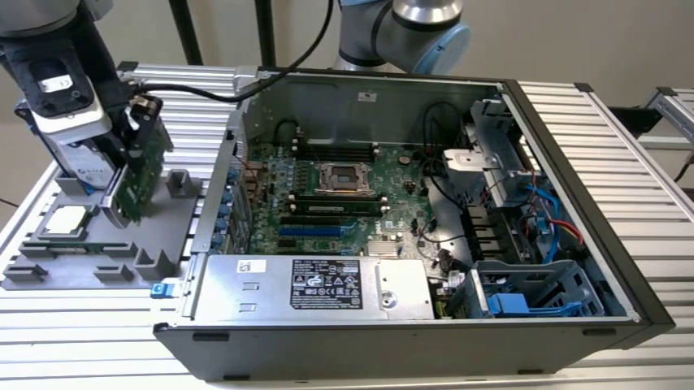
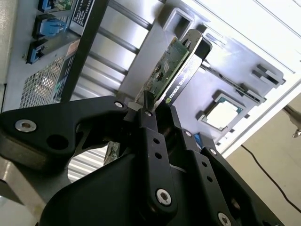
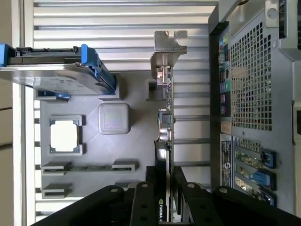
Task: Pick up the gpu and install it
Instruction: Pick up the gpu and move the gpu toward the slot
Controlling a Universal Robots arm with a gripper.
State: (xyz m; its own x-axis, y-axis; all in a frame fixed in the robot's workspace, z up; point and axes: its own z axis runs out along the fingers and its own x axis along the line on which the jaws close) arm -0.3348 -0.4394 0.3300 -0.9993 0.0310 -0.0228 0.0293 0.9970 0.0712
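Now, in the exterior view, the gripper [image 1: 128, 150] is pinching the gpu [image 1: 141, 185] by its upper edge. The card is standing upright over the grey tray [image 1: 97, 264], and its green board is facing the computer case [image 1: 434, 203] that is sitting just beside the tray. Whether the card's lower edge is touching the tray I cannot tell. A silver hard drive [image 1: 87, 175] is standing in the tray on the card's far side from the case, and a square processor chip [image 1: 67, 218] is lying flat in a tray pocket near it.

In the second wrist view, the two black fingers [image 2: 149, 136] are pressing on opposite faces of the gpu [image 2: 175, 70], so the gripper [image 2: 159, 110] is clamping the card, which is reaching straight out toward the tray [image 2: 244, 61]. The processor chip [image 2: 225, 113] is resting in its tray pocket beside the card.

In the first wrist view, the gpu [image 3: 165, 122] is showing edge-on, with its metal bracket at the end away from the gripper [image 3: 164, 186]. It is hanging over the tray [image 3: 89, 150], between the hard drive [image 3: 56, 70] and the computer case [image 3: 254, 94].
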